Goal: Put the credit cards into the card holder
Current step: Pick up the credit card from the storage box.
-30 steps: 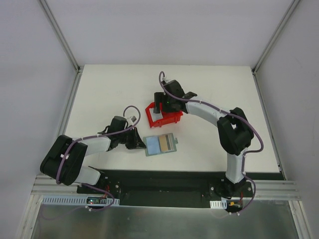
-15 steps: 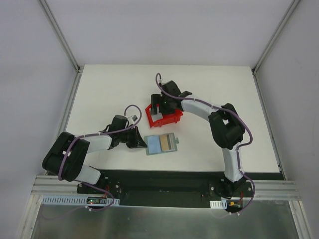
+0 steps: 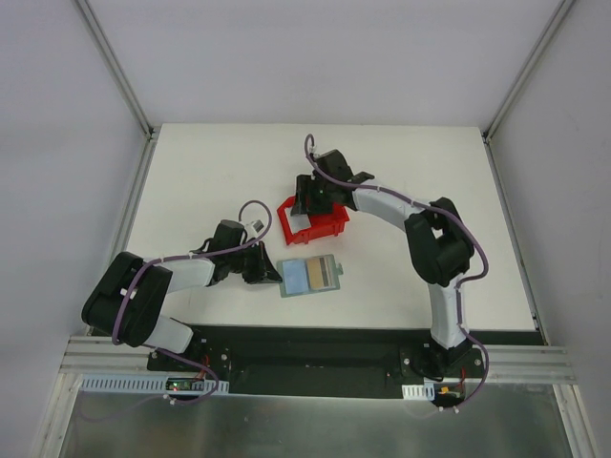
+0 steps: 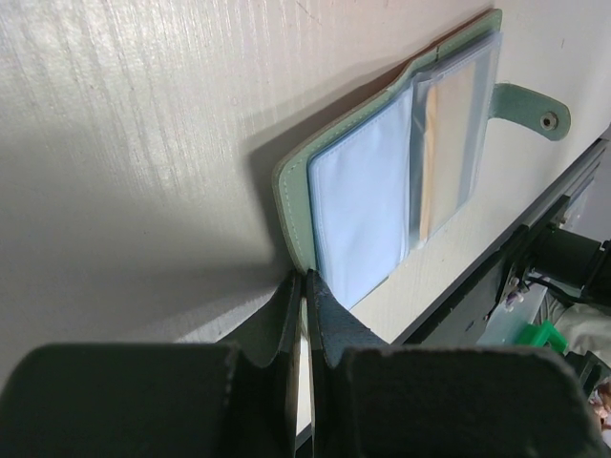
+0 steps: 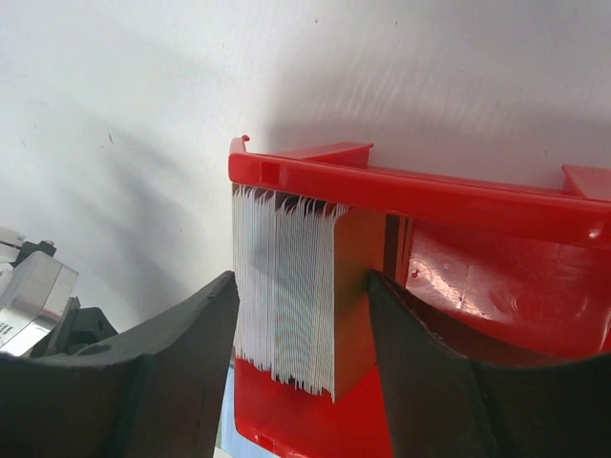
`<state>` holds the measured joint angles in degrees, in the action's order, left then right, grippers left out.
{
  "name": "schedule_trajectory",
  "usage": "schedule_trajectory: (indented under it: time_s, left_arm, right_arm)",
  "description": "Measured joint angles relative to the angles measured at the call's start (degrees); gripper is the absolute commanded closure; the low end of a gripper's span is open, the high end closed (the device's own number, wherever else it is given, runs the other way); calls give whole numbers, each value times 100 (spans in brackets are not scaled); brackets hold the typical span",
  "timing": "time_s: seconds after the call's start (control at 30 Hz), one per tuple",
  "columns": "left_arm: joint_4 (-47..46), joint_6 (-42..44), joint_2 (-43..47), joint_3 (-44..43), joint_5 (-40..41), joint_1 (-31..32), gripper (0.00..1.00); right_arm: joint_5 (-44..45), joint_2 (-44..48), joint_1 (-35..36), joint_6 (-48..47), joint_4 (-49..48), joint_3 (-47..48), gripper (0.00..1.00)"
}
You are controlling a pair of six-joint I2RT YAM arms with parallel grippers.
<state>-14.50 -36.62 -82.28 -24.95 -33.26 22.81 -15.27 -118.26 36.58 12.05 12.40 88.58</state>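
My right gripper [image 5: 302,296] is hovering, jaws spread around the credit cards [image 5: 277,258] standing edge-up in the red bin [image 5: 439,196]. Thin, stiff and slick, I judge, so I am aiming to pinch the whole stack by its end faces. My left gripper [image 4: 304,291], jaws pressed together, is sitting beside the open card holder [image 4: 363,200] on the tabletop [image 4: 143,143].

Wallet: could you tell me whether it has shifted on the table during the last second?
No. The wallet lies in the same spot, its gap to the table's near edge unchanged.

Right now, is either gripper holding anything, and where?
Right gripper straddles the card stack across its end faces; clamping unclear. Left gripper is shut at the card holder corner; pinch unclear.
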Motion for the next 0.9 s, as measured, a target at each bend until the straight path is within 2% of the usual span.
schedule_trajectory:
  time_s: [0.23, 0.37, 0.47, 0.67, 0.9]
  left_arm:
    - [-11, 2, 0, 0, -74, 0, 100]
    - [-11, 2, 0, 0, -76, 0, 100]
    - [-13, 2, 0, 0, -79, 0, 100]
    - [-15, 2, -2, 0, -79, 0, 100]
    - [-17, 2, -2, 0, -83, 0, 100]
  right_arm:
    - [-61, 48, -24, 22, -22, -15, 53]
    - [-63, 55, -24, 33, -20, -22, 67]
    - [-55, 59, -24, 44, -22, -31, 70]
    - [-31, 146, -37, 39, -17, -90, 86]
    - [55, 315, -81, -2, -13, -116, 99]
